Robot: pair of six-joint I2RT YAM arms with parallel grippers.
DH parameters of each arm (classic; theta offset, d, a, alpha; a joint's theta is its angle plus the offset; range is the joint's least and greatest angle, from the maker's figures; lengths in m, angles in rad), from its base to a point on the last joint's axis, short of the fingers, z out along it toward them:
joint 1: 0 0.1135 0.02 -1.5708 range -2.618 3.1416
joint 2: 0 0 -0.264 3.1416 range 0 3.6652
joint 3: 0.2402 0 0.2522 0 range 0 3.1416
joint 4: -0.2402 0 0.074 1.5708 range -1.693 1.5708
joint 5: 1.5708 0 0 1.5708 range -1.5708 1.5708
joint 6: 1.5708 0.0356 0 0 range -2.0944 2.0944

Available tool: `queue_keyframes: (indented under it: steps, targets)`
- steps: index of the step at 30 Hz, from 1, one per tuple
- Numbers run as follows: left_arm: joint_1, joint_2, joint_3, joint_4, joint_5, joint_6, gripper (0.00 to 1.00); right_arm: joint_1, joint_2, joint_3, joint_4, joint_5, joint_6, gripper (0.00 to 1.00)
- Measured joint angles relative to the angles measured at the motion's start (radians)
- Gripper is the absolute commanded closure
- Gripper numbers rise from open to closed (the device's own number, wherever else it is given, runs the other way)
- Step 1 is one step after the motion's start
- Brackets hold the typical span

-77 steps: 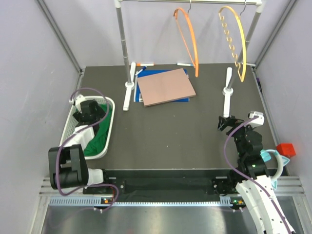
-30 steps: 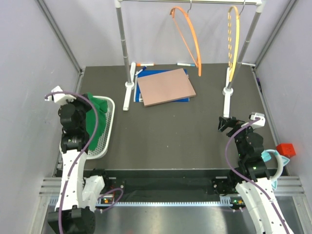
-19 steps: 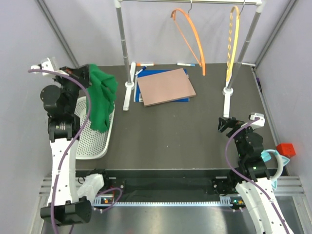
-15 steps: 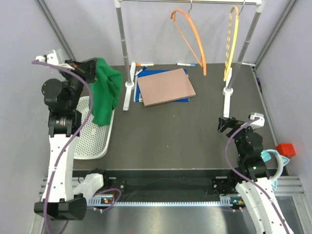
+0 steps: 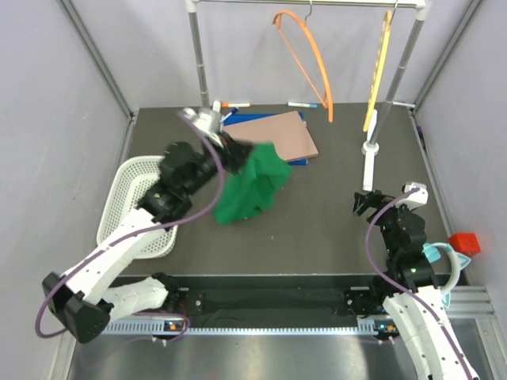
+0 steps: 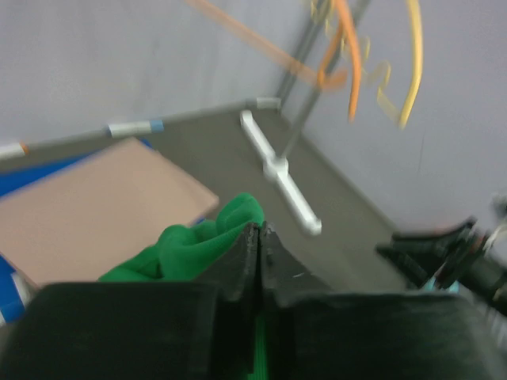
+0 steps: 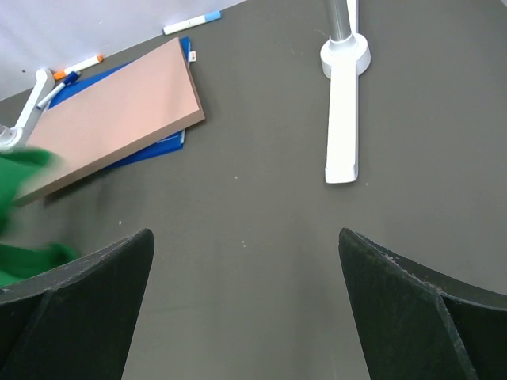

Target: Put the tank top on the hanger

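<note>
The bright green tank top (image 5: 252, 186) hangs bunched in the air over the middle of the dark table, with my left gripper (image 5: 236, 154) shut on its upper edge. From the left wrist, the jaws (image 6: 260, 231) are pressed together with green tank top fabric (image 6: 198, 241) beside and below them. The orange hanger (image 5: 309, 55) hangs by its hook from the rack's top bar at the back, and looks blurred from the left wrist (image 6: 352, 71). My right gripper (image 5: 372, 202) rests low at the right, open and empty (image 7: 245, 261). A fold of the tank top (image 7: 28, 257) shows at that view's left edge.
A white basket (image 5: 119, 214) stands at the left edge. A brown board on a blue sheet (image 5: 269, 138) lies at the back, with markers behind it. The rack's white feet (image 5: 208, 146) (image 5: 369, 150) stand on the table. A yellow wavy hanger (image 5: 379, 71) hangs further right.
My left arm has swung from above the basket to the right, carrying the tank top out over the table's middle. Both hangers sway on the bar. The right arm is still.
</note>
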State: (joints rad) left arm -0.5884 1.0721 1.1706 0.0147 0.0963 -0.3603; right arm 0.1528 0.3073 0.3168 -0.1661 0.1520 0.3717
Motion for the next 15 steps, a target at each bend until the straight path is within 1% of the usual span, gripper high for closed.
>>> queue_keyframes:
  steps: [2, 3, 5, 6, 8, 10, 15]
  targets:
    - [-0.064, 0.022, -0.137, 0.035, 0.000, -0.006, 0.33, 0.000, 0.001, 0.000, -0.002, 0.000, 0.003, 0.00]
    - [-0.084, 0.046, -0.180, 0.038, 0.004, 0.000, 0.19, 0.000, 0.001, 0.000, -0.002, -0.001, 0.005, 0.00]
    - [-0.119, 0.127, -0.249, 0.025, -0.003, 0.008, 0.13, 0.000, 0.004, 0.000, -0.001, -0.006, 0.007, 0.01]
    - [-0.130, 0.161, -0.266, 0.007, -0.014, 0.011, 0.03, 0.000, 0.009, 0.000, 0.000, -0.011, 0.006, 0.02]
    - [-0.152, 0.194, -0.313, -0.018, -0.067, 0.026, 0.01, 0.000, 0.031, 0.000, 0.003, -0.029, 0.004, 0.04]
    - [-0.161, 0.162, -0.366, -0.039, -0.119, 0.037, 0.01, 0.000, 0.066, 0.000, 0.011, -0.056, 0.003, 0.05]
    - [-0.161, -0.042, -0.467, -0.021, -0.261, 0.045, 0.01, 0.026, 0.156, -0.003, 0.063, -0.107, 0.011, 0.07]
